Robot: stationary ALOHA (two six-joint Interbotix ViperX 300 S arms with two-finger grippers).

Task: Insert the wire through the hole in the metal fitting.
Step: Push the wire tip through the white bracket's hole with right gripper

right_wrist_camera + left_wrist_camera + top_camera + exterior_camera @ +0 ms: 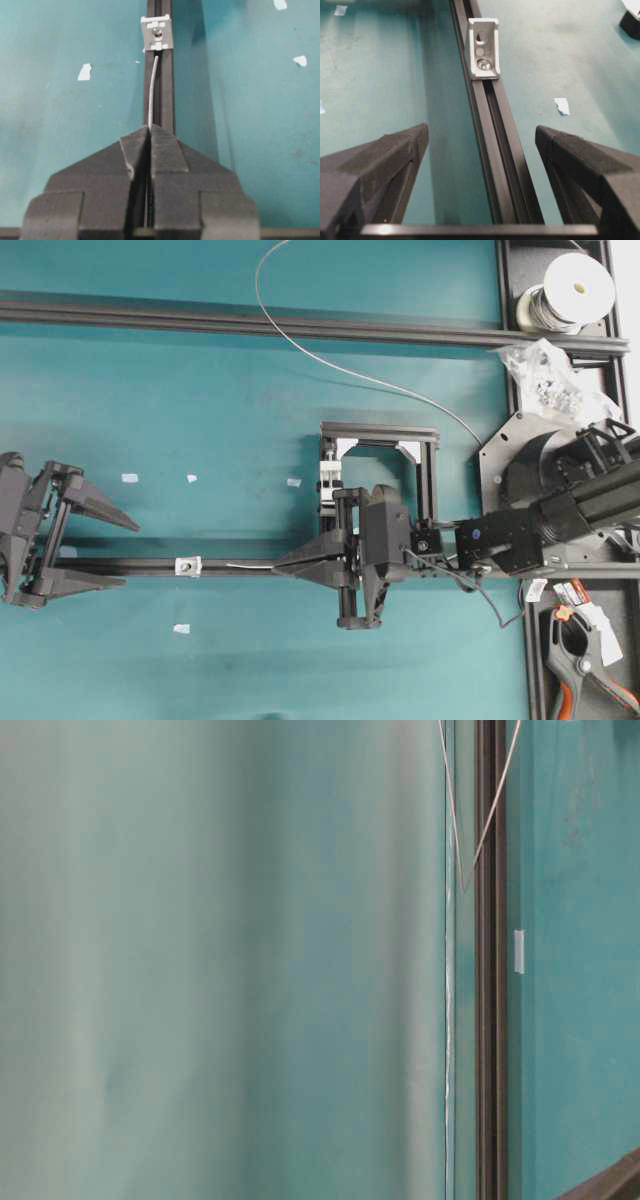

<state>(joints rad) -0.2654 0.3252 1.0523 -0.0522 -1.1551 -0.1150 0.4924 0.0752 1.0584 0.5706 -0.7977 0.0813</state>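
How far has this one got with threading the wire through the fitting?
Done: the right pincer is shut on the wire, with a short free end sticking out toward the metal fitting on the rail. In hand: the tip is lined up just short of the fitting, not yet in the hole. Left: the insertion itself. The left pincer is open and empty, short of the fitting.

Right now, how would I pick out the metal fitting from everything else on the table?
Find the long black rail running across the lower part of the teal table in the overhead view. The metal fitting sits on that rail, between the open left hand and the wire tip held by the shut right hand. It is small, squarish and silvery, unlike the flat white scraps nearby.
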